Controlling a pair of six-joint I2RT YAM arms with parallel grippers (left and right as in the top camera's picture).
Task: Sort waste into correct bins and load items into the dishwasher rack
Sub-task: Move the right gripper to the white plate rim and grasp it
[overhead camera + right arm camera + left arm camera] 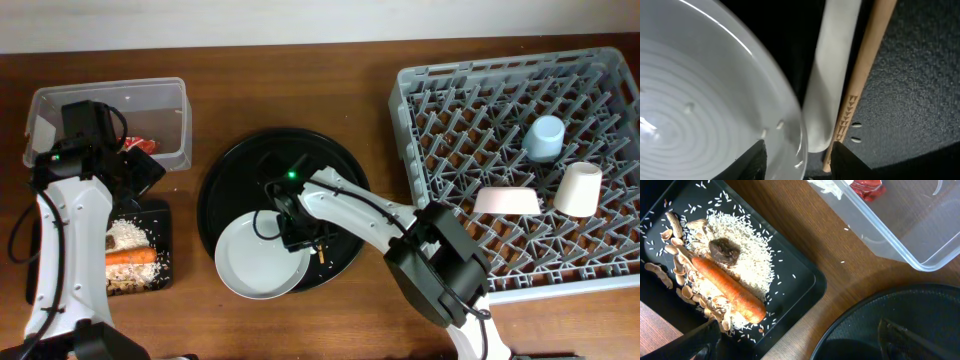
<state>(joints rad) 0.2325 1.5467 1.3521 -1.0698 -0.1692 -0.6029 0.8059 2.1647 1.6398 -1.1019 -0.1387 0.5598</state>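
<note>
Overhead shot is looking evenly lit, soft light coming from above, so only faint shadows are falling on the wooden table point(300, 80). It's pretty sharp all over, and the white plate point(255, 265) is running bright without fully blowing out. Left wrist view is coming out crisp on the rice point(750, 260), with glare streaking across the clear tub point(910, 235) and a dull sheen showing on the black tray point(795, 287). Right wrist cam is sitting way too close: the white plate is smearing into soft blur with hot highlights, while the chopstick point(865, 70) engraving is reading fairly sharp
</note>
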